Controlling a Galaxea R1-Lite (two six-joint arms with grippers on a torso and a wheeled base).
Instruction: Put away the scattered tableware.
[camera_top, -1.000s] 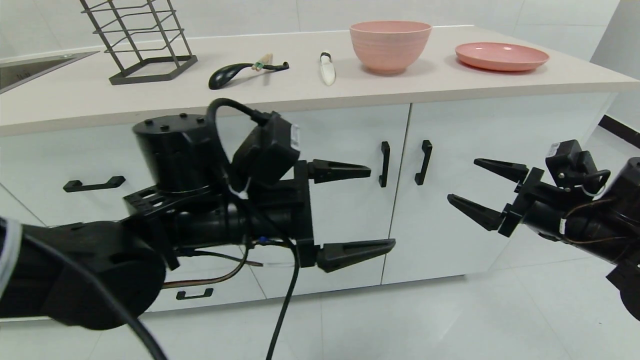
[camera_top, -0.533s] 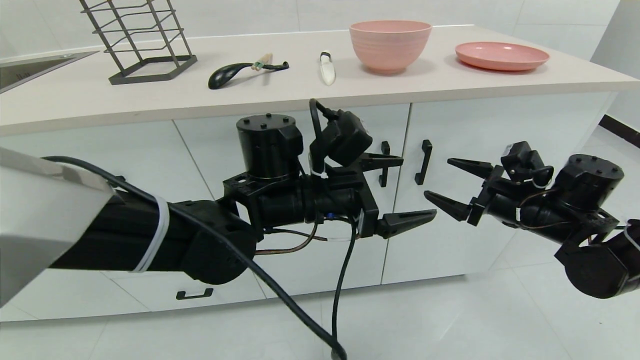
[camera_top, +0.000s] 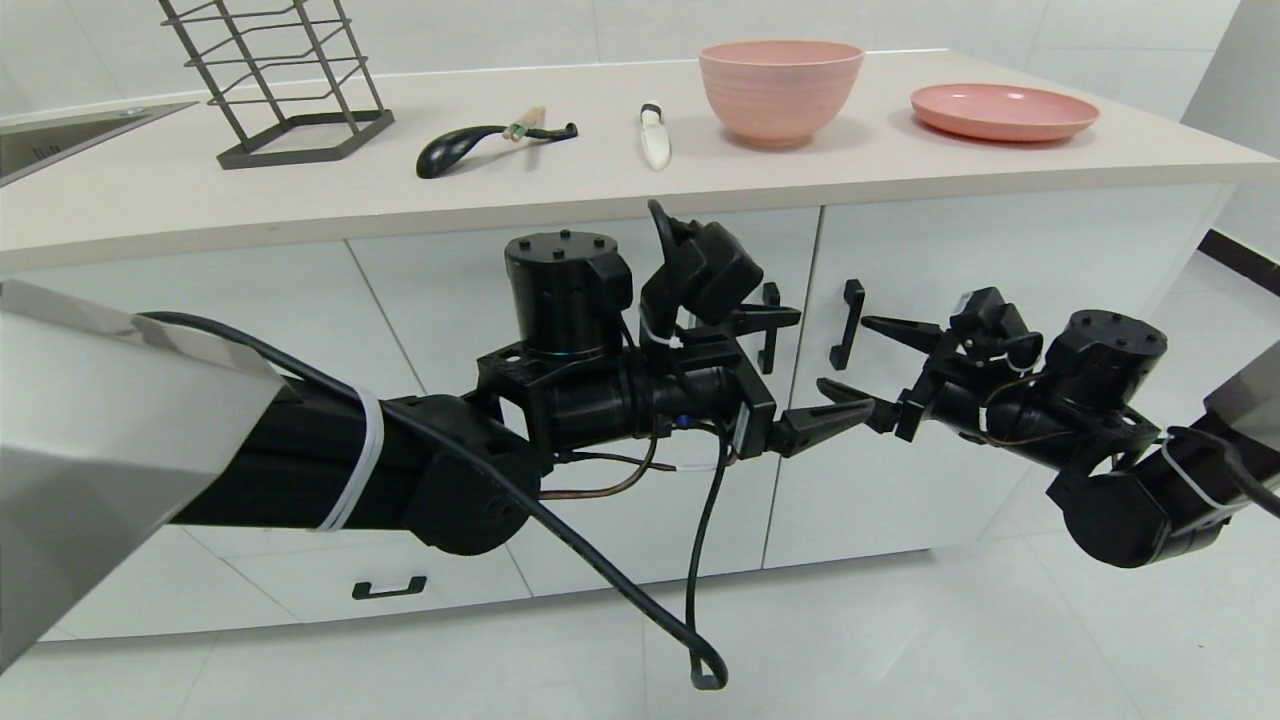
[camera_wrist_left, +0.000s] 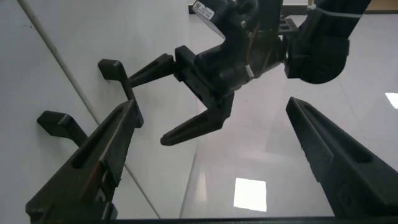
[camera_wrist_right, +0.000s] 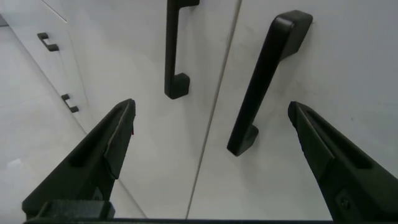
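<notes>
On the counter lie a pink bowl (camera_top: 781, 90), a pink plate (camera_top: 1003, 111), a black spoon (camera_top: 450, 148) with chopsticks (camera_top: 527, 122) beside it, and a white spoon (camera_top: 654, 140). Both arms hang below the counter edge, in front of the white cabinet doors. My left gripper (camera_top: 836, 362) is open and holds nothing. My right gripper (camera_top: 842, 353) is open too, pointing at the two black door handles (camera_wrist_right: 177, 46) (camera_wrist_right: 264, 81). The fingertips of the two grippers nearly meet. From the left wrist, the right gripper (camera_wrist_left: 146, 109) shows between my own open fingers (camera_wrist_left: 93, 168).
A black wire rack (camera_top: 280, 80) stands at the counter's back left, with a sink (camera_top: 60, 135) at the far left edge. Drawer handles (camera_top: 388, 588) sit lower left on the cabinet front. White tiled floor lies below the arms.
Both arms have stretched forward toward the cabinet doors. The left gripper moved right and the right gripper moved left, so they now sit close together. Both stayed open.
</notes>
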